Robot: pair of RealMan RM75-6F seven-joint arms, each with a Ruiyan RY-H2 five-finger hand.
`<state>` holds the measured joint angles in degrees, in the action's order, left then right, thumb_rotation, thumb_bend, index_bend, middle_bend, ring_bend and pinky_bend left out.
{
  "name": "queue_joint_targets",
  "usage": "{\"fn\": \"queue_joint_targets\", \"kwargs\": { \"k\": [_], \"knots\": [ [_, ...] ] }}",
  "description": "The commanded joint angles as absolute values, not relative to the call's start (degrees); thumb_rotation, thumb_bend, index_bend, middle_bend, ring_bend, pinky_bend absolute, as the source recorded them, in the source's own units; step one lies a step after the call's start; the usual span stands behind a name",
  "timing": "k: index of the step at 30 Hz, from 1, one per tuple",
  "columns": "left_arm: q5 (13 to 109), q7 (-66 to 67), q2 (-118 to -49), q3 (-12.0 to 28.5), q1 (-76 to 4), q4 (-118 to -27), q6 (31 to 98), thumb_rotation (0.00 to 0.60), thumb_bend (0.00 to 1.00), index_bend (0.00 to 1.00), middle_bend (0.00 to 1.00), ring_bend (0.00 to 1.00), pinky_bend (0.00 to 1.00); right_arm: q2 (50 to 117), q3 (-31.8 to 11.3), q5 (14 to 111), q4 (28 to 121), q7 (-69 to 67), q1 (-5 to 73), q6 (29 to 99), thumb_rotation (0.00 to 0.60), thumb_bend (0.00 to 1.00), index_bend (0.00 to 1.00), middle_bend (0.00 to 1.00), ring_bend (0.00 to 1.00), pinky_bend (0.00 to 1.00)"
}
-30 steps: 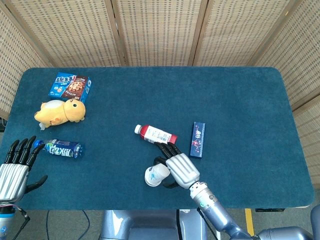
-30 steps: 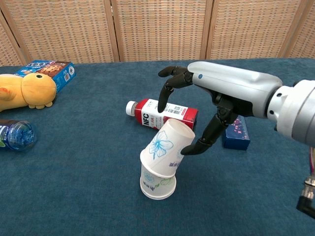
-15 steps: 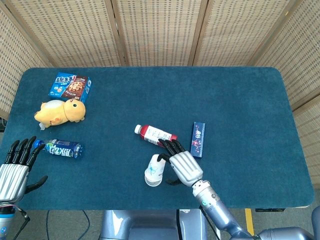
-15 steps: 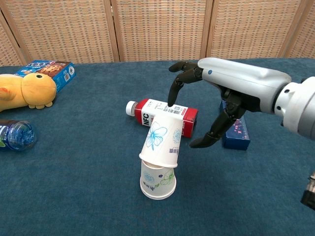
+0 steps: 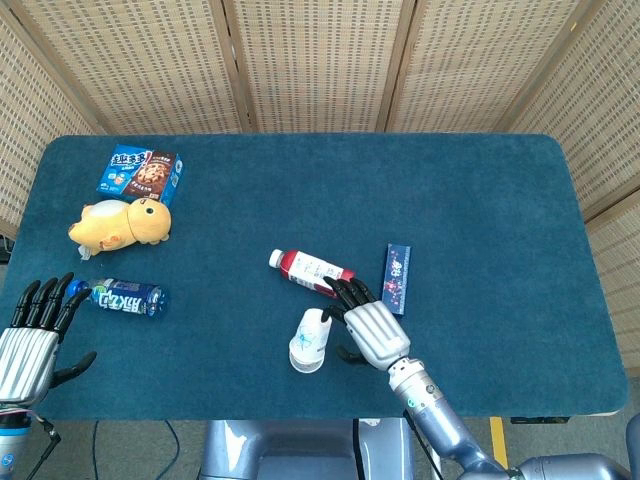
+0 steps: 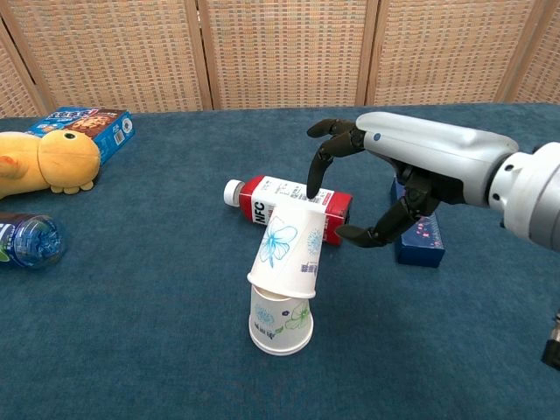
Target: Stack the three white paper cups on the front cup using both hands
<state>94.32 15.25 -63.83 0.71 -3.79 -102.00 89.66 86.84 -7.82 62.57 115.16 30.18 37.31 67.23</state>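
One red bottle [image 6: 289, 208] lies just behind the stacked cups [image 6: 282, 284].

White paper cups [image 6: 286, 254] with a blue flower print above and green sprigs below, red-and-white juice bottle [image 6: 287, 206], dark blue slim box [image 5: 396, 278], yellow plush duck [image 5: 121, 222], blue snack box [image 5: 141, 173] near the table's far left corner, teal table cloth [image 5: 480, 190], silver right hand [image 6: 411, 171] with black fingers [image 6: 322, 150]

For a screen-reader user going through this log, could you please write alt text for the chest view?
Two upside-down white paper cups stand stacked on a blue table, the upper one tilted. The right robot hand hovers open beside it, not touching. Behind lie a red juice bottle and a blue box; a yellow plush duck, a snack box and a water bottle sit at left.
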Motion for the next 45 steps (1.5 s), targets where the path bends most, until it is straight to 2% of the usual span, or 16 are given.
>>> {"fn": "queue_joint_targets", "kwargs": {
  "k": [1, 16, 30, 45],
  "knots": [
    [94.3, 15.1, -63.8, 0.7, -3.8, -102.0, 89.6, 0.600, 0.20, 0.14, 0.00, 0.00, 0.00, 87.1, -8.0, 62.5, 115.0, 30.3, 37.4, 67.3, 0.600, 0.50, 0.40, 0.00, 0.00, 0.06],
    [94.4, 14.6, -63.7, 0.5, -3.9, -102.0, 89.2, 0.600, 0.19, 0.14, 0.00, 0.00, 0.00, 88.3, -9.6, 58.6, 112.5, 32.3, 39.6, 65.9, 0.600, 0.53, 0.37, 0.00, 0.00, 0.05],
    [94.4, 13.8, -63.3, 0.7, -3.7, -102.0, 89.7, 0.600, 0.19, 0.14, 0.00, 0.00, 0.00, 90.6, -6.9, 58.8, 115.7, 34.6, 39.8, 66.8, 0.600, 0.52, 0.38, 0.00, 0.00, 0.03],
    [94.1, 13.1, -63.2, 0.8, -3.8, -101.8, 89.6, 0.600, 0.19, 0.14, 0.00, 0.00, 0.00, 91.3, -6.6, 58.9, 118.0, 37.5, 40.1, 68.5, 0.600, 0.50, 0.38, 0.00, 0.00, 0.03]
  ]
}}
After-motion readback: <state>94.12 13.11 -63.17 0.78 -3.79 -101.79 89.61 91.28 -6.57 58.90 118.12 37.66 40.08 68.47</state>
